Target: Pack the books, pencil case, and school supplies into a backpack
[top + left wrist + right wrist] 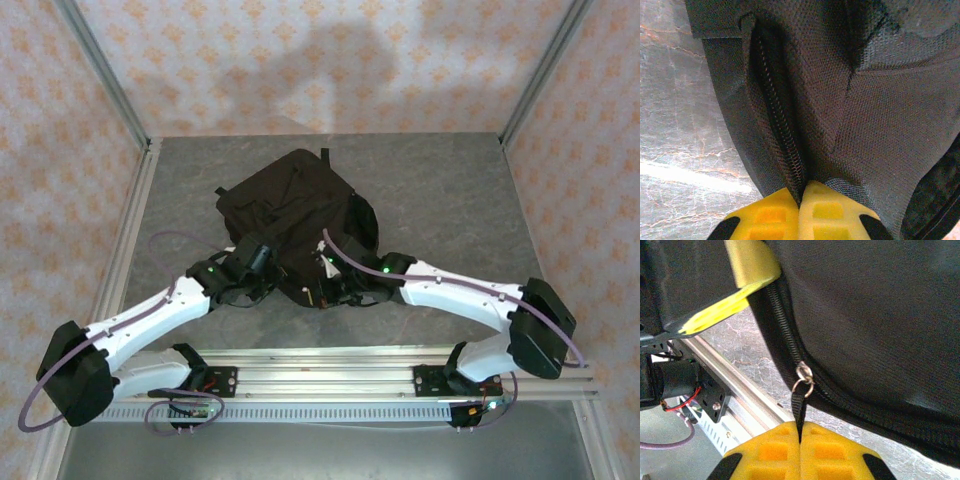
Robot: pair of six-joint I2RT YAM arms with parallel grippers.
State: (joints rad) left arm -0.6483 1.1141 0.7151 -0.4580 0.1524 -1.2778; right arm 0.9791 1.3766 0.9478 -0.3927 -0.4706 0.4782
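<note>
Clamped shut, the left hand (pixel 800 196) pinches a fold of the backpack (pixel 295 210) right beside its zip teeth (pixel 782 135). The right hand (pixel 800 432) is closed on the black zip pull (pixel 800 407) that hangs from the metal slider (pixel 804 377). The backpack lies in the middle of the desk (pixel 460 200), its near edge between the two hands and its bulk humped toward the far side. It is soft woven cloth with no frame to speak of, so it will likely sag, wrinkle and slide on the smooth desk rather than hold its shape. A tug on the slider alone would probably drag the whole bag along. That makes the present two-point hold the sensible one: one hand anchors the cloth close to the track and the other draws the tab along the line of the teeth. The tab is thin and narrow and could slip out if pulled at an angle. The fabric seems grippy enough, but a shallow pinch may creep. From its full shape, the bag is probably moderately heavy and best dragged or lifted by a seam or strap.
</note>
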